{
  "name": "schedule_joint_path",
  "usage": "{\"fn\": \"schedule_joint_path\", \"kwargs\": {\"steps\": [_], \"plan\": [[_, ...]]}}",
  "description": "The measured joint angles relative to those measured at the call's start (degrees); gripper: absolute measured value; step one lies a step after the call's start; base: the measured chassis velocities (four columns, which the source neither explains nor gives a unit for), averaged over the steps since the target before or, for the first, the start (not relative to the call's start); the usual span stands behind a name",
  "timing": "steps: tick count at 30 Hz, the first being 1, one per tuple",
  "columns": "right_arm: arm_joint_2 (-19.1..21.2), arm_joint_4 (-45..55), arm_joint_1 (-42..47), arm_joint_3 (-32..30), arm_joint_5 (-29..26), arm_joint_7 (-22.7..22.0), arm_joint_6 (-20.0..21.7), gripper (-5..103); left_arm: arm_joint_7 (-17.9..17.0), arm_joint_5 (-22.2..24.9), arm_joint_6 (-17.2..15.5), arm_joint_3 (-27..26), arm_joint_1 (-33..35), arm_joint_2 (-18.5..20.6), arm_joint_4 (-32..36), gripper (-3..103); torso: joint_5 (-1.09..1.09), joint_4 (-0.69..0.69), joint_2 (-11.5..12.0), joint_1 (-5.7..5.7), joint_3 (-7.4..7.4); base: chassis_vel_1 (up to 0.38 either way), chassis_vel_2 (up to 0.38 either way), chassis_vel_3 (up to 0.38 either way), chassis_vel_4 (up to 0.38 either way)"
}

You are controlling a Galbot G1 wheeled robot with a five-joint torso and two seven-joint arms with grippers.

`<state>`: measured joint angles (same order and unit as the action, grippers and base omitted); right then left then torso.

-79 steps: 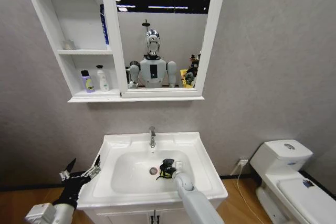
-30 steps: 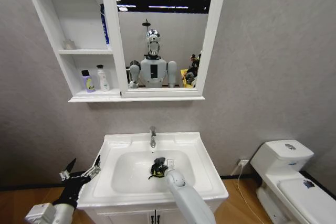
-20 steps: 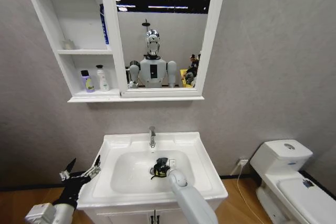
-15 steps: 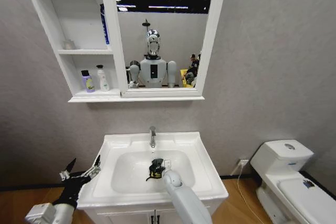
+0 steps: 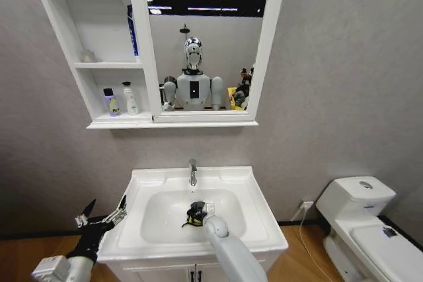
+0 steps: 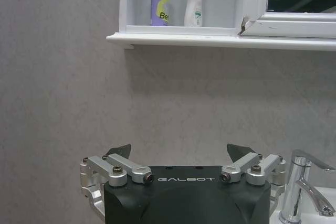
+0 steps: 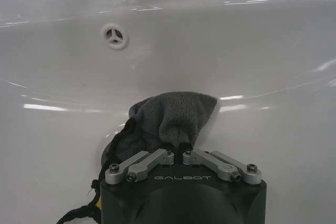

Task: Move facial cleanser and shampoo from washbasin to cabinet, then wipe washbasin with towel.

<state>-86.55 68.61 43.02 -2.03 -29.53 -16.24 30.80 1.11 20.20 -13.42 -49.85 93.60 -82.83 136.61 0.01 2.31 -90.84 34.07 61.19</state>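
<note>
The right gripper (image 7: pixel 176 153), jaws pinching the towel (image 7: pixel 170 119), presses it into the washbasin (image 5: pixel 254 212) bowl (left gripper (image 5: pixel 100 214) parked beside, jaws spread).

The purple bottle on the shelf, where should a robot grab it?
Around its straight middle, coming in level from the open front. The purple bottle stands upright in the bottom compartment of the cabinet, with a white bottle close on one side, so the jaws should straddle it carefully. Its dark cap looks too narrow for a steady hold.
</note>
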Motion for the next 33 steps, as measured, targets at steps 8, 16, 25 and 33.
{"fn": "schedule_joint_path", "kwargs": {"steps": [8,16,25,33], "plan": [[0.03,0.29,0.08,0.27,-0.73,-0.57,1.12,2,0.0,0.0,0.0,0.0,0.0,0.0,0.0,100,-0.01,0.0,0.0,0.0,0.0,0.0,0.0,0.0,0.0],[-5.49,-8.26,-3.5,1.27,1.6,1.57,-1.84,2,0.0,0.0,0.0,0.0,0.0,0.0,0.0,100,-0.01,-0.03,0.0,-0.01,-0.01,0.0,0.0,0.0,0.0],[-5.8,-11.75,-5.76,0.05,1.88,2.8,-2.81,2,0.0,0.0,0.0,0.0,0.0,0.0,0.0,100,0.01,-0.06,-0.02,-0.03,-0.01,0.0,0.0,0.0,0.0],[-1.66,-7.06,-3.69,-2.5,1.9,2.95,-2.7,2,0.0,0.0,0.0,0.0,0.0,0.0,0.0,100,0.0,0.0,0.0,0.0,0.0,0.0,0.0,0.0,0.0]]}}
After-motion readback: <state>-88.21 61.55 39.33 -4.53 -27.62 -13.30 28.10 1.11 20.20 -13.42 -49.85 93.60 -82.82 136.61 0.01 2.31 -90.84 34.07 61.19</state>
